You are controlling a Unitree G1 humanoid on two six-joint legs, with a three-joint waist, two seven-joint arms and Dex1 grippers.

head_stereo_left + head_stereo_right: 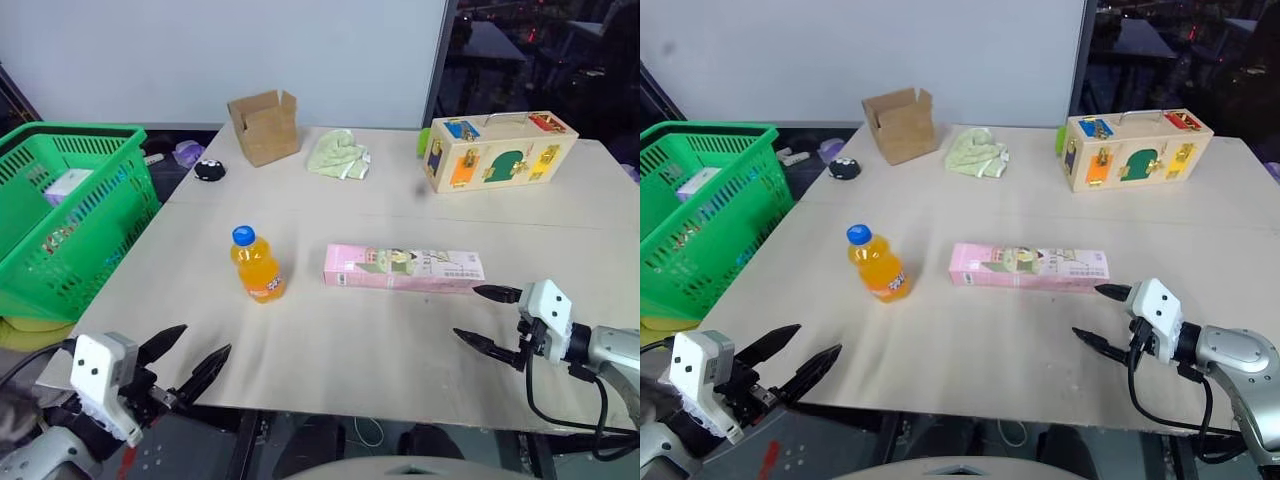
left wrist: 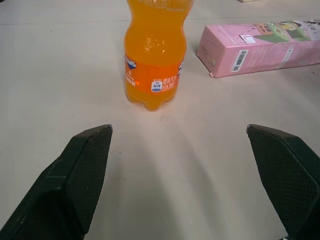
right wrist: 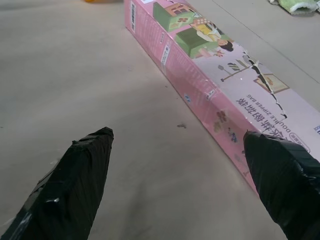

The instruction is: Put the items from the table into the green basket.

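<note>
Hovering at the near edge of the table, the left gripper has its two black fingers spread wide and empty, aimed across the beige top at the orange-drink bottle, and over on the other side the right gripper is just as wide and just as empty, its fingers low over the tabletop just beside the near long side of the pink carton. Neither item is gripped yet, so this looks like the approach before a pick. For the bottle, the smart line is probably straight in with the fingers either side of the labelled waist, closing only once the bottle sits well between them, because it stands upright and a nudge high up could tip it and send it rolling. For the carton, lying flat with its long axis running across the table and its barcode end toward the left arm, the fingers would do better spanning the narrow width than the length, gripping near the middle so it doesn't droop. Further out, the green basket waits off the table's left edge, already holding some packets, so the left arm likely has the shorter carry. Beyond sit a cardboard box, a green cloth and a wooden latch-board box.
</note>
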